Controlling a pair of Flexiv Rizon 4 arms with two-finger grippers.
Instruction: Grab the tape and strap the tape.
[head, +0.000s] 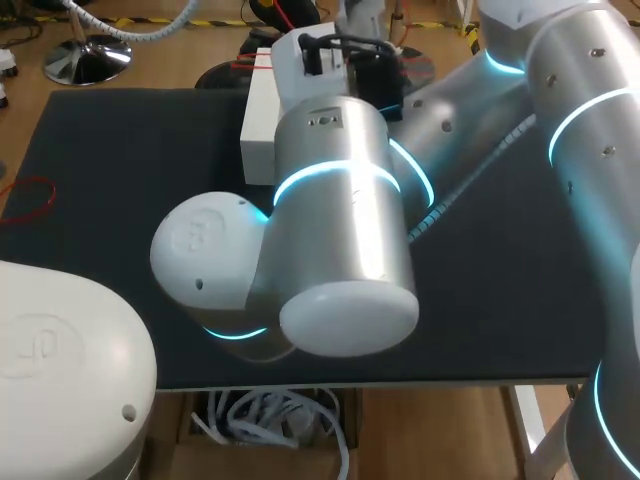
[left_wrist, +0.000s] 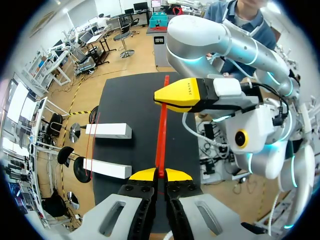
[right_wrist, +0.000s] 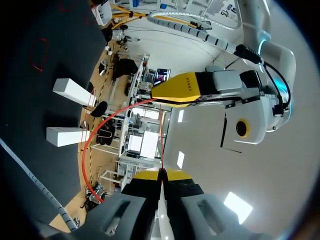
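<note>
Black table (left_wrist: 127, 100), thin red tape (left_wrist: 162, 135) in left gripper (left_wrist: 160, 174)

The desk (head: 110, 200) is topped with a flat black mat (head: 520, 270), matte and softly lit from overhead, with a faint sheen across it. A thin pale edge (head: 480, 380) runs along the desk's near side.

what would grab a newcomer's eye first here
A red tape runs straight between the left gripper and the right gripper, both shut on it above the black table. Two white blocks lie on the table; in the head view the silver arms crowd its middle.
</note>
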